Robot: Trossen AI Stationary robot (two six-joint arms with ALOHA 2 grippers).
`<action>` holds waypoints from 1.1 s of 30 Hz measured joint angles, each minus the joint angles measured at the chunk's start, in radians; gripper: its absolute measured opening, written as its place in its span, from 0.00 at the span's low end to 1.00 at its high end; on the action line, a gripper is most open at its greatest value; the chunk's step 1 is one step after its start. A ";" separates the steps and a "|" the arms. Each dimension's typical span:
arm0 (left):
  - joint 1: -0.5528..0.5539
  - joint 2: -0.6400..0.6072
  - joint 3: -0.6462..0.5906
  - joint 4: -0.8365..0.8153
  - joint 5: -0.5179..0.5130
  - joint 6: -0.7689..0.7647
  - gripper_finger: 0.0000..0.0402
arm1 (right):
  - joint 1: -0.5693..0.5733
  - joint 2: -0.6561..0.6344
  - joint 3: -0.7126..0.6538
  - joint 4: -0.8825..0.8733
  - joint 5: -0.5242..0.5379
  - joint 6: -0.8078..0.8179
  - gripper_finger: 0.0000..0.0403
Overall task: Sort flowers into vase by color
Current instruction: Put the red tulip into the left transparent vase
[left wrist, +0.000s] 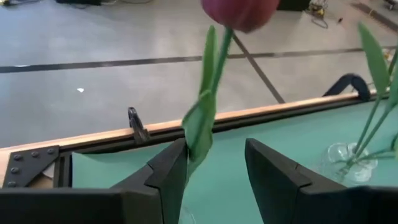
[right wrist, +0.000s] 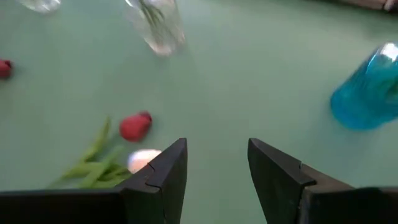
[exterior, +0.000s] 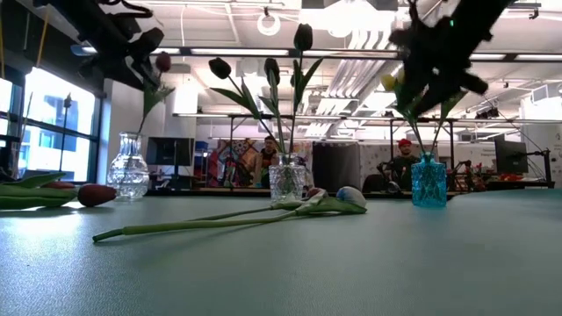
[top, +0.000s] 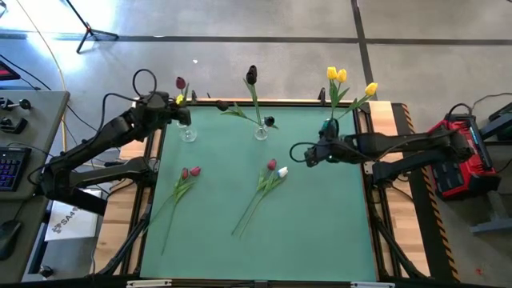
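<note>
Overhead, counts: three vases stand along the far edge of the green mat (top: 320,232); two are clear glass, one is blue glass
Left clear vase (top: 188,133): bulbous and ribbed; holds one dark red tulip (top: 181,83), upright
Middle clear vase (top: 261,133): cut-glass texture; holds dark, near-black tulips (top: 252,75); three heads show in the low view
Blue vase (top: 330,128): narrow, translucent; holds three yellow tulips (top: 337,75)
Loose flowers: two pairs lie flat on the mat; a red pair (top: 190,173) at left, a red-and-white pair (top: 277,169) at centre; long thin green stems trail toward the near edge
Left gripper (top: 182,114): above the left clear vase; fingers parted; the dark red tulip's stem and leaf pass between them, seemingly released rather than pinched
Right gripper (top: 302,154): just beside the blue vase, over bare mat; jaws spread, holding nothing; the red-and-white pair lies near, slightly to its side
Surfaces: mat matte and smooth; table border pale wood
</note>
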 joint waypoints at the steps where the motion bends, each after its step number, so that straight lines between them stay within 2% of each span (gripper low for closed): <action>1: 0.000 0.001 0.000 -0.003 0.010 -0.001 0.38 | -0.003 0.001 -0.029 0.022 -0.018 0.019 0.39; 5: 0.000 -0.003 0.000 -0.004 0.058 -0.011 0.38 | -0.004 0.001 -0.131 0.139 -0.108 0.107 0.39; 11: 0.000 -0.007 0.000 -0.006 0.055 0.025 0.38 | 0.022 0.001 -0.272 0.318 -0.192 0.245 0.39; 16: 0.000 -0.007 0.000 -0.019 0.106 0.011 0.38 | 0.045 0.001 -0.354 0.348 -0.257 0.384 0.39; 20: -0.013 -0.006 0.005 -0.040 0.107 -0.001 0.37 | 0.071 0.001 -0.399 0.352 -0.282 0.455 0.39; 27: -0.051 -0.006 0.126 -0.199 0.053 -0.001 0.34 | 0.101 0.001 -0.452 0.371 -0.299 0.501 0.39; 33: -0.061 -0.005 0.103 -0.179 0.039 -0.001 0.35 | 0.101 0.022 -0.500 0.512 -0.325 0.478 0.39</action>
